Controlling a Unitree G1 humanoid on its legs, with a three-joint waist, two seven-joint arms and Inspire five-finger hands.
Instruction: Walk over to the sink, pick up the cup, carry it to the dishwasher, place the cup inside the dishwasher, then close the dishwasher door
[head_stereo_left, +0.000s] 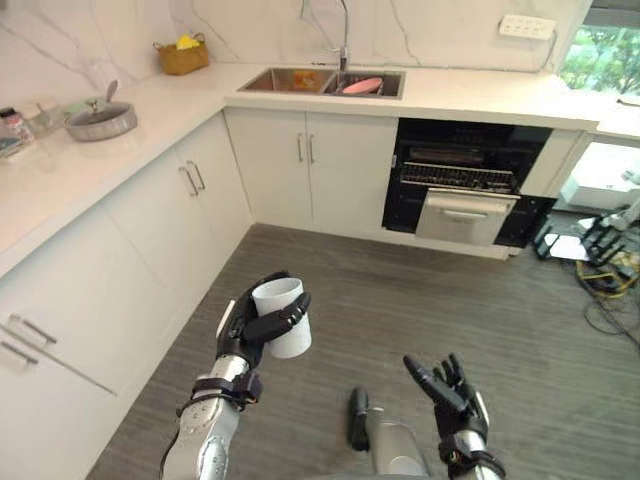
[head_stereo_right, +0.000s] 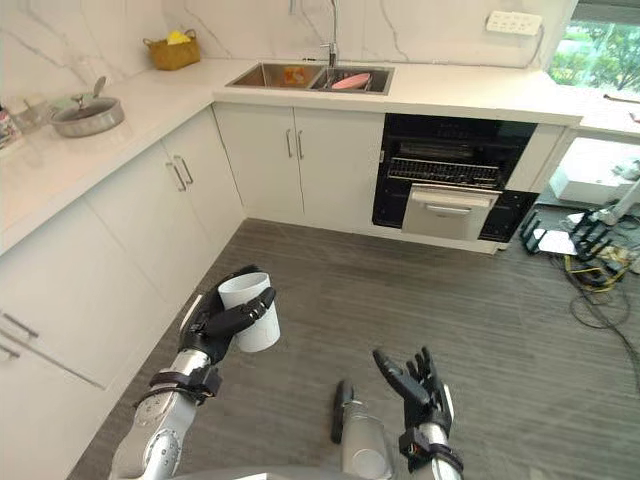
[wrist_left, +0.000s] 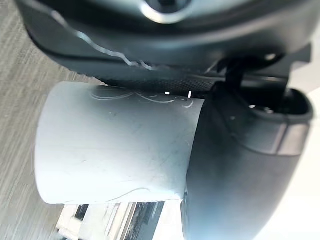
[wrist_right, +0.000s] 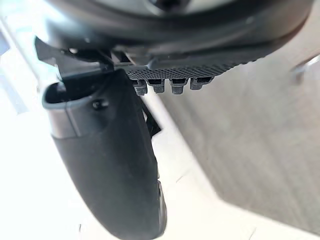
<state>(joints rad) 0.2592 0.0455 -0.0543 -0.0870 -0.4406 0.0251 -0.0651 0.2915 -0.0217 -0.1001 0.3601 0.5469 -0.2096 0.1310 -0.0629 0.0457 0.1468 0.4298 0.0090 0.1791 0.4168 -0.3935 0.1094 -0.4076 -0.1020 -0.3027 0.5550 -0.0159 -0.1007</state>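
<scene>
Currently: left hand (head_stereo_left: 238, 338) curled round the white cup (head_stereo_left: 290, 342), mouth up, over the floor. Right hand (head_stereo_left: 458, 402) beside it, fingers spread, empty. Dishwasher (head_stereo_left: 465, 185) open, well ahead of both hands.

Risk (judged): the smooth cup wall may slip in the grip from jolts on the walk.

Left wrist view shows the hand pressed flat against the cup wall; the eye views give the route.

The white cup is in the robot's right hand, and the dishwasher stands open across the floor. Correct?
No: the left hand holds the cup, as the left eye view shows; the right hand is open, empty. The dishwasher does stand open.
</scene>
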